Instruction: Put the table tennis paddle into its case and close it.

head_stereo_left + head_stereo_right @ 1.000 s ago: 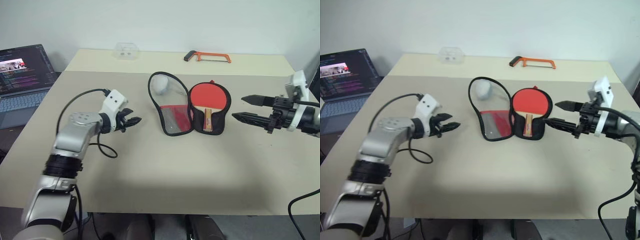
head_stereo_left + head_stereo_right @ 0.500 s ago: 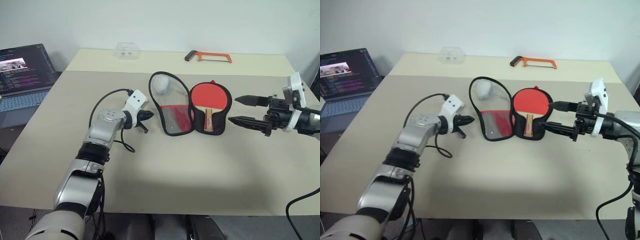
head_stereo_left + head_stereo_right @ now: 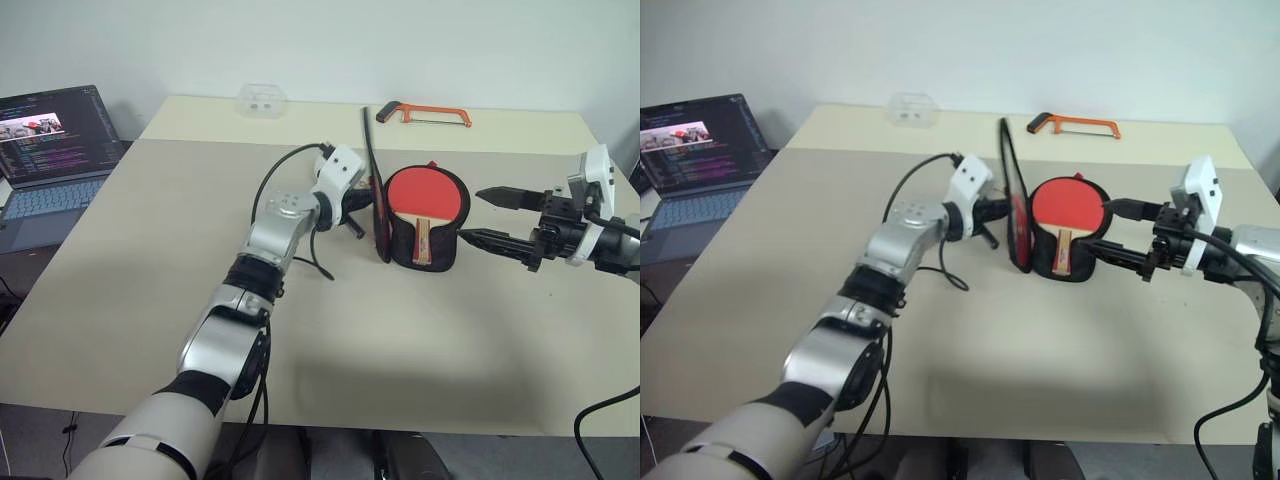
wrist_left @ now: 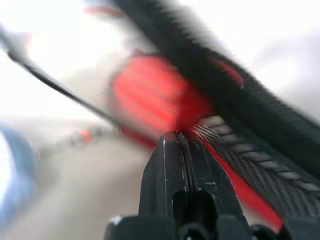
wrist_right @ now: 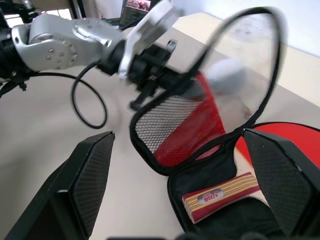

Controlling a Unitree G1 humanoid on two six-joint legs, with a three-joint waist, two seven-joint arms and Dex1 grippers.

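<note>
With the table tennis paddle [image 3: 424,200] lying in the case [image 3: 400,240] and our closed left gripper [image 3: 992,211] propping the lid upright, we risk it flopping back open, while our right gripper [image 3: 478,216] waits agape beside it

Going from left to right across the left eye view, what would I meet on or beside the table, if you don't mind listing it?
laptop → left gripper → case lid, raised on edge → table tennis paddle → right gripper
</note>
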